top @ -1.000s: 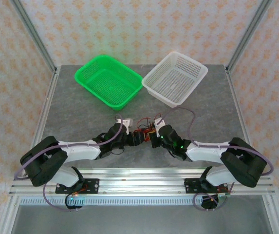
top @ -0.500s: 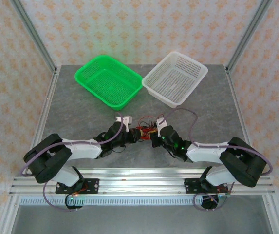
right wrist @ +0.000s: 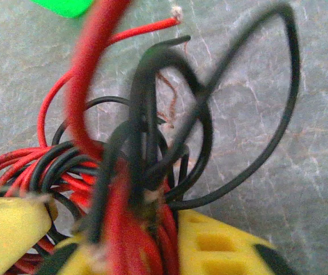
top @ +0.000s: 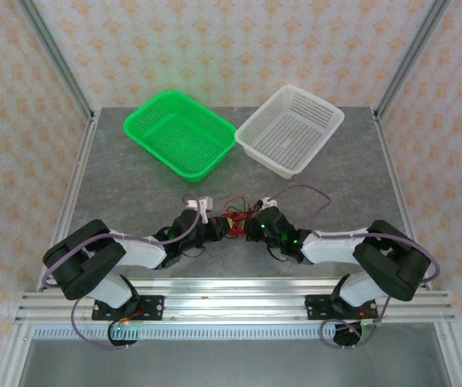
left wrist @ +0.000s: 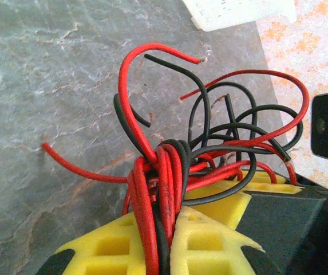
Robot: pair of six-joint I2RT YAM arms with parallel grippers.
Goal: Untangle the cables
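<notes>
The cables (top: 235, 218), a knot of thin red and black wires, lie on the grey table (top: 118, 185) near its front middle, between my two grippers. My left gripper (top: 219, 230) comes at the knot from the left. In the left wrist view its yellow fingers (left wrist: 118, 246) are shut on a tight strand bundle of the cables (left wrist: 164, 172), with loops fanning out beyond. My right gripper (top: 251, 230) meets the knot from the right. Its yellow fingers (right wrist: 221, 246) have red and black cables (right wrist: 146, 172) packed between them, blurred.
A green basket (top: 181, 133) and a white basket (top: 289, 129) stand side by side at the back of the table. The right gripper's black body (left wrist: 289, 217) sits close behind the left fingers. Metal frame posts rise at the table's back corners.
My left gripper has closed on the cables. Both grippers have moved only a little, and the knot has stayed in about the same place between them.
</notes>
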